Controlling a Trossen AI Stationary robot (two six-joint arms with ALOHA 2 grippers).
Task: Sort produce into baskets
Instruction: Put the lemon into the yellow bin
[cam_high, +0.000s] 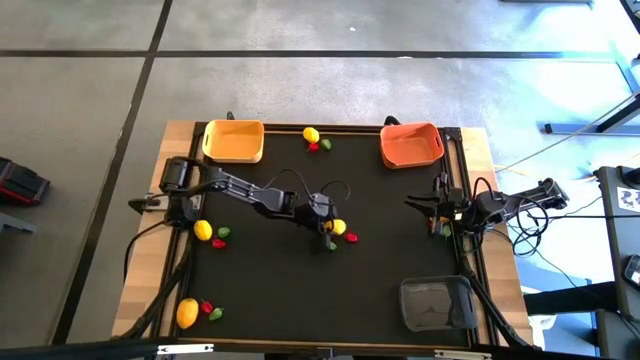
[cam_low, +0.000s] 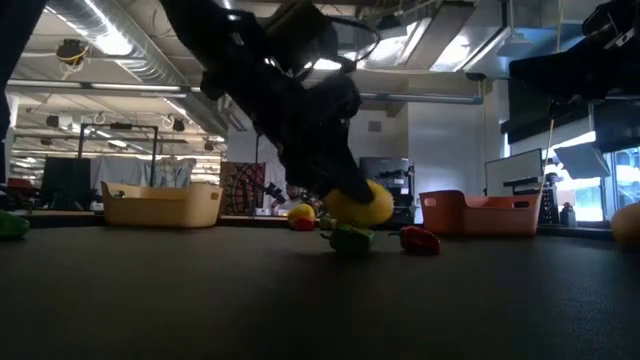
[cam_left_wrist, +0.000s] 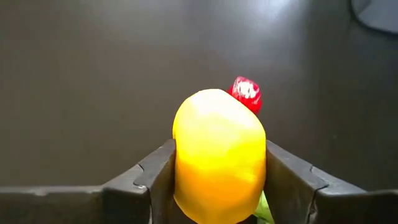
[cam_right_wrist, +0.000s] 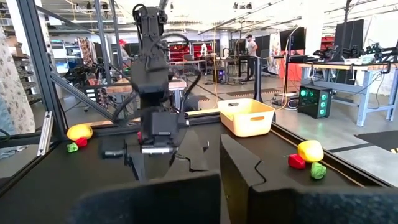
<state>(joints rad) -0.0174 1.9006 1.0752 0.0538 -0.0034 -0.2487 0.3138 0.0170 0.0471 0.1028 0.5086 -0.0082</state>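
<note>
The left arm's fingers (cam_left_wrist: 155, 180) stand one on each side of a yellow lemon (cam_left_wrist: 217, 155), part-way open and pressing or almost pressing on its flanks; whether the grip is firm yet cannot be told. In the left wrist view the lemon fills the gap between them, its long axis running forward, away from the wrist, so the fingers close across its narrow width. A red piece (cam_left_wrist: 247, 93) lies just beyond the lemon's far end, and a sliver of a green piece (cam_left_wrist: 264, 210) shows under its near side.

In the high view the left gripper (cam_high: 330, 228) sits at the centre of the frame over the dark table (cam_high: 270, 290), reaching in from the left. The yellow-orange basket (cam_high: 234, 141) is at the upper left, the orange-red basket (cam_high: 411, 145) at the upper right, the dark grey basket (cam_high: 436, 303) at the lower right.

The right gripper (cam_high: 425, 207), closed and empty, waits at the right edge, well apart from the lemon.

The left arm is plainly the nearer one.
</note>
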